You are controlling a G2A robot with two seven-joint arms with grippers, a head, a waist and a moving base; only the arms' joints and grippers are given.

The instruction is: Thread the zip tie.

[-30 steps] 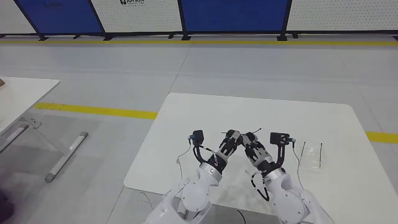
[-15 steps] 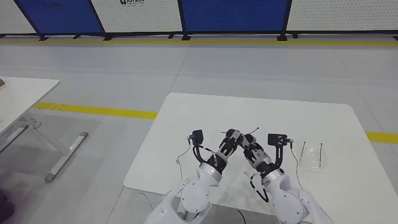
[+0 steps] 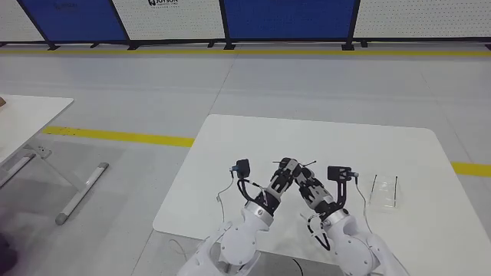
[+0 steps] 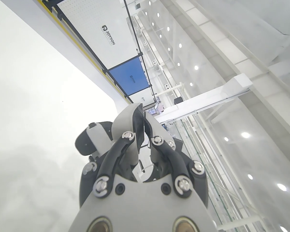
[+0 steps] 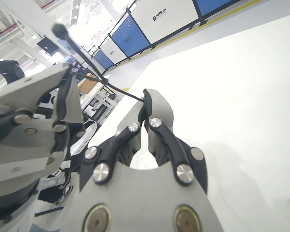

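I am pinching the zip tie (image 5: 83, 56) with both claws at once, up in the air above the white worktop (image 5: 232, 85). My right claw (image 5: 144, 97) is squeezing fully closed on one stretch of the thin black strap. From there the strap is running across to my left claw (image 5: 68, 73), which is likewise clamping down on it with no gap showing. Between the two, the strap is crossing itself at a small junction. A free length is sticking up and away from that junction to a thicker blob at its end (I cannot tell whether the junction is the head with the tail through it, or just two strands overlapping).

I am judging the tie to be very light, springy plastic. It is stiff enough to be holding its line between the claws, yet ready to bow or flick away if I am gripping too far from the working end. Its smooth surface is probably making it slippery, so I am favouring holds close to the tip and just beside the head, with the flat sides in the grip. As far as I can see, the tie is hanging clear of the worktop, and the two claws are hovering just beside each other.
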